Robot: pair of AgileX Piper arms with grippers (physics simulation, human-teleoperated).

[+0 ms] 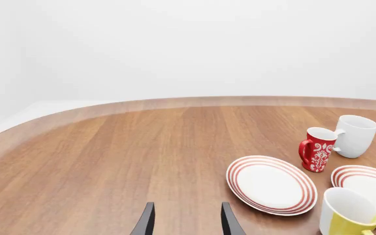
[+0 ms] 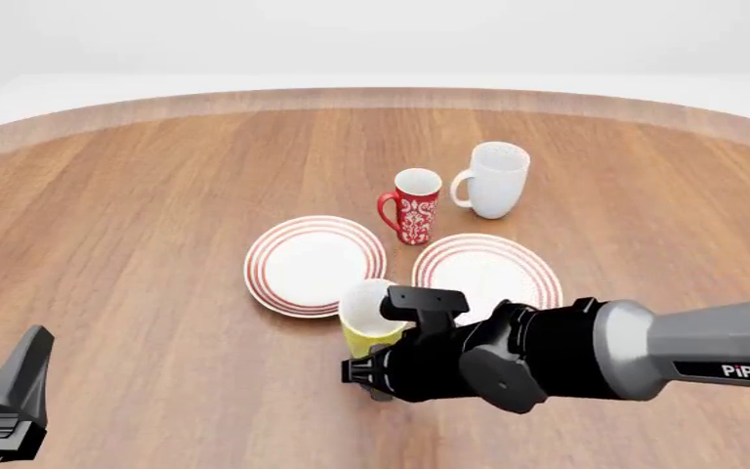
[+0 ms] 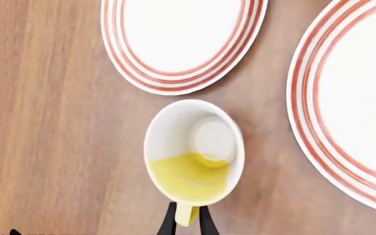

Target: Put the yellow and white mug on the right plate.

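A: Where does the mug (image 2: 368,318) lie with respect to the two arms?

B: In the front view it sits near the middle of the table (image 2: 128,195), at about 8 o'clock from the right plate (image 2: 486,271) and at 5 o'clock from the left plate (image 2: 313,264), just off both rims. The right gripper (image 3: 188,220) is directly at it; the left gripper (image 1: 186,223) is well apart, low at the 8 o'clock corner of the front view. The right arm is plainly the nearer one.

A: State of each gripper?

B: Right: the wrist view shows its two dark fingers drawn narrow on either side of the yellow handle, apparently pinching it. Left: fingers spread, nothing between them, over bare wood.

A: How is the mug oriented?

B: Mouth up towards the right wrist camera, so the white inside and base are seen, though one yellow side also shows, so it may be tilted. I cannot tell whether the base touches the table. The handle points back towards the right gripper, away from the plates.

A: Which relation governs the coming move?

B: Judged from these views, the direction from mug to right plate: roughly 2 o'clock in the front view, a short carry. The red mug (image 2: 414,205) and white mug (image 2: 495,179) stand beyond the plates, towards 12 o'clock, out of that path.
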